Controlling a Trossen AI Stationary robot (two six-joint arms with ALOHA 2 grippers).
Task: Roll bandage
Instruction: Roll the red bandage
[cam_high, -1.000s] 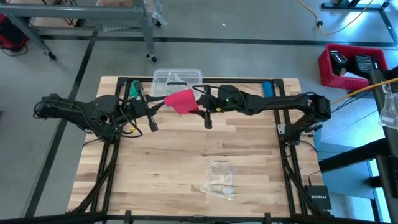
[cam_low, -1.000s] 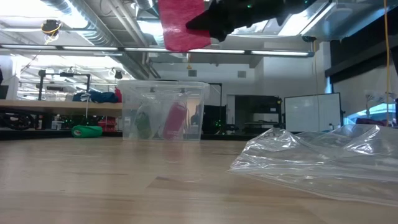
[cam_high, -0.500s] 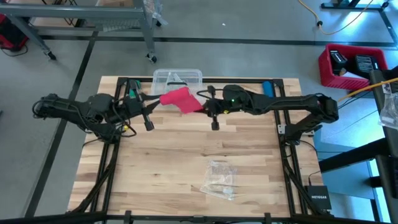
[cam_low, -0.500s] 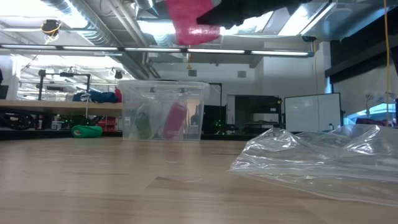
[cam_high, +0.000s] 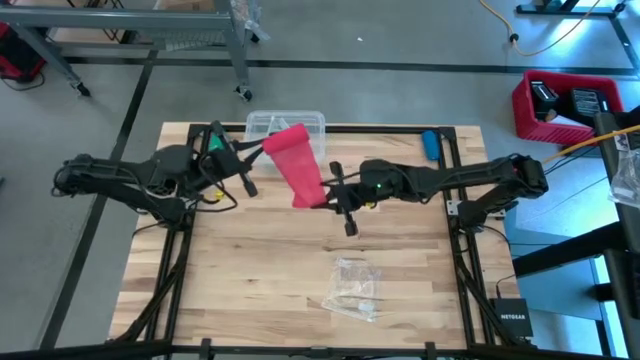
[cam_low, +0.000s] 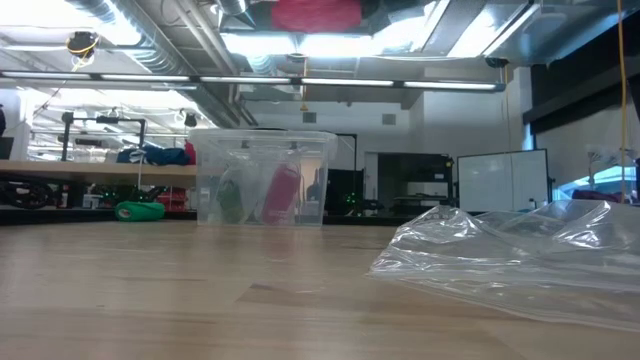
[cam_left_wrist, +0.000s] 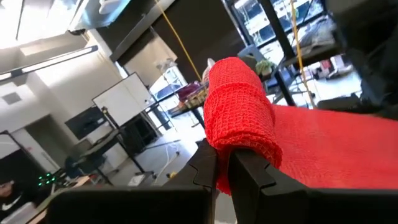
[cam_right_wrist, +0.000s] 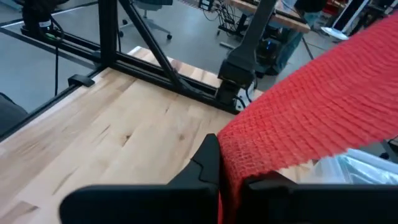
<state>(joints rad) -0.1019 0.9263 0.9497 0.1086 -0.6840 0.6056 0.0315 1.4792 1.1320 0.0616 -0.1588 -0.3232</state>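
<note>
Above the wooden table (cam_high: 300, 250), both grippers hold the bandage (cam_high: 300, 165).

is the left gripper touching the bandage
Touching. The left wrist view shows the left gripper shut on the rolled end of the bandage, the red fabric pinched between its fingers.

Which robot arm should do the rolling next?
Probably the left. Its gripper already pinches the wound end of the red bandage, where a small roll shows in its wrist view. The right gripper clamps the flat far end, so it is better placed to hold the strip taut.
</note>
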